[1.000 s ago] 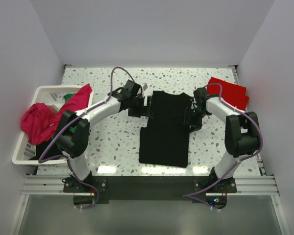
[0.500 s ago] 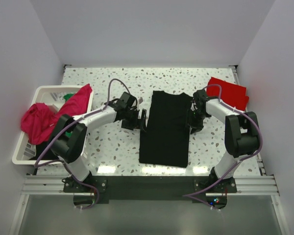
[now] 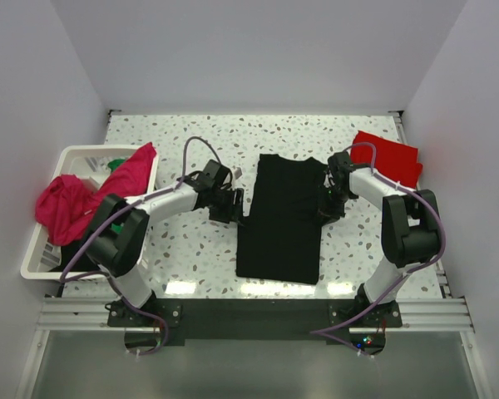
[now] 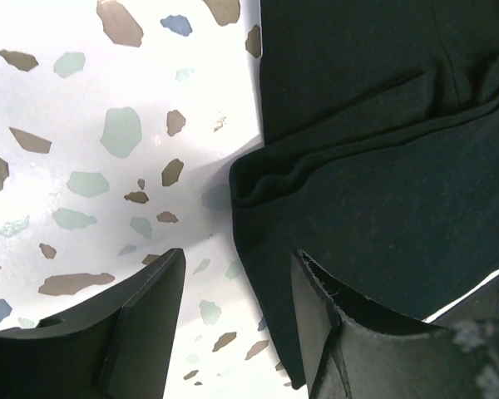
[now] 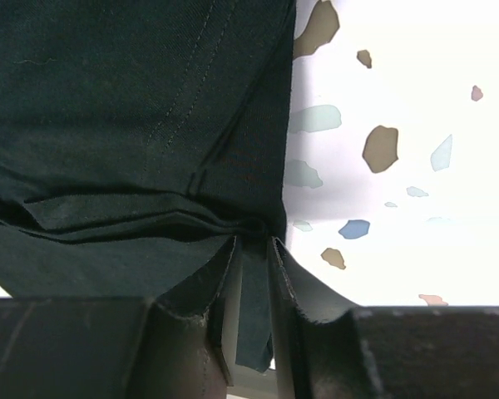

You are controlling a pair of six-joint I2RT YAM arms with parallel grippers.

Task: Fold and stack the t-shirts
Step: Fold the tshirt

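Right gripper (image 5: 253, 248) closing on edge of black t-shirt (image 3: 281, 224) (left gripper (image 4: 237, 266) agape at opposite edge).

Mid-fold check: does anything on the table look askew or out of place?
Yes. The black t-shirt is folded unevenly: its lower half juts out left of the upper half. The magenta t-shirt spills over the white basket's rim.
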